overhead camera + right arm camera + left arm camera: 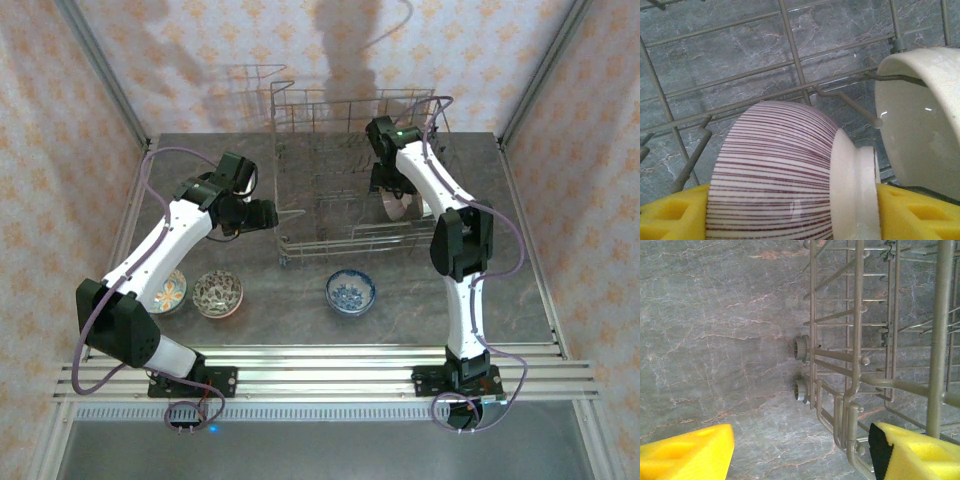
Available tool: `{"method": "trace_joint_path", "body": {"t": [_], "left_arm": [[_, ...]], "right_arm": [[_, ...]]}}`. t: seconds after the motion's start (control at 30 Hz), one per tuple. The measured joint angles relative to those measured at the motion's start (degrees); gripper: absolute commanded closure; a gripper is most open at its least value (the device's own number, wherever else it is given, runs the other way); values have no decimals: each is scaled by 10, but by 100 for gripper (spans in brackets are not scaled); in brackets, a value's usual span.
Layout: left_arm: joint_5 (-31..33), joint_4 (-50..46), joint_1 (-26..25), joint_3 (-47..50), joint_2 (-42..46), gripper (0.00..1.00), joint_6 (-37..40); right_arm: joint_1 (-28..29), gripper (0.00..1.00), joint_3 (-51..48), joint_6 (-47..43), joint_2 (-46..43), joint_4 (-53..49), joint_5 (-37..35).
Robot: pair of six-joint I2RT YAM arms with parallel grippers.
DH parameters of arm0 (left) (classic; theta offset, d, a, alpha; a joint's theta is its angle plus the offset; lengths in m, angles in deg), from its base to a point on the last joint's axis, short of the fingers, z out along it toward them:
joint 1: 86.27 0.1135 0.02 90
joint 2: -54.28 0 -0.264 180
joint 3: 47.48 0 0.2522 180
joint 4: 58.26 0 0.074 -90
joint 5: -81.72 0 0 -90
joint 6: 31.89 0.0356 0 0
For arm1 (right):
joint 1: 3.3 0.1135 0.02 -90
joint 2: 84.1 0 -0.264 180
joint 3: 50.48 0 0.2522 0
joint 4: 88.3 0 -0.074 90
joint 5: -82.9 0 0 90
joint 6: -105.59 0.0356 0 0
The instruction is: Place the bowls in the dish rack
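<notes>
My right claw (790, 216) is releasing the maroon-striped white ceramic bowl (770, 160); I'd check it sits firmly between the grey wire dish rack's (791, 45) tines (847, 102) before pulling away.

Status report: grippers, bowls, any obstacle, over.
Left gripper open, empty, beside grey wire dish rack. Right gripper opening around maroon-striped ceramic bowl inside rack; cream ceramic bowl close alongside. Three patterned bowls on grey table.

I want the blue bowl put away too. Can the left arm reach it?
Probably yes. The left gripper is open and empty, and the blue bowl sits alone on the table in front of the dish rack, with the rack's front left corner between them.
</notes>
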Motion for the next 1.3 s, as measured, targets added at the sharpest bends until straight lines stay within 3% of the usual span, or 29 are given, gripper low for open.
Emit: {"method": "trace_joint_path", "body": {"t": [0.33,0.67,1.0,1.13,1.3], "left_arm": [[0,0,0,1,7,27,5],[0,0,0,1,18,27,15],[-5,-1,0,1,22,28,38],[-11,-5,0,1,33,30,39],[-9,0,-48,24,88,33,10]], "right_arm": [[0,15,49,2,8,-34,-23],[2,14,57,-18,-12,-45,-24],[11,15,52,-22,-119,-70,-41],[11,15,5,-29,-170,-69,-43],[11,16,-46,-56,-212,-68,-34]]}}
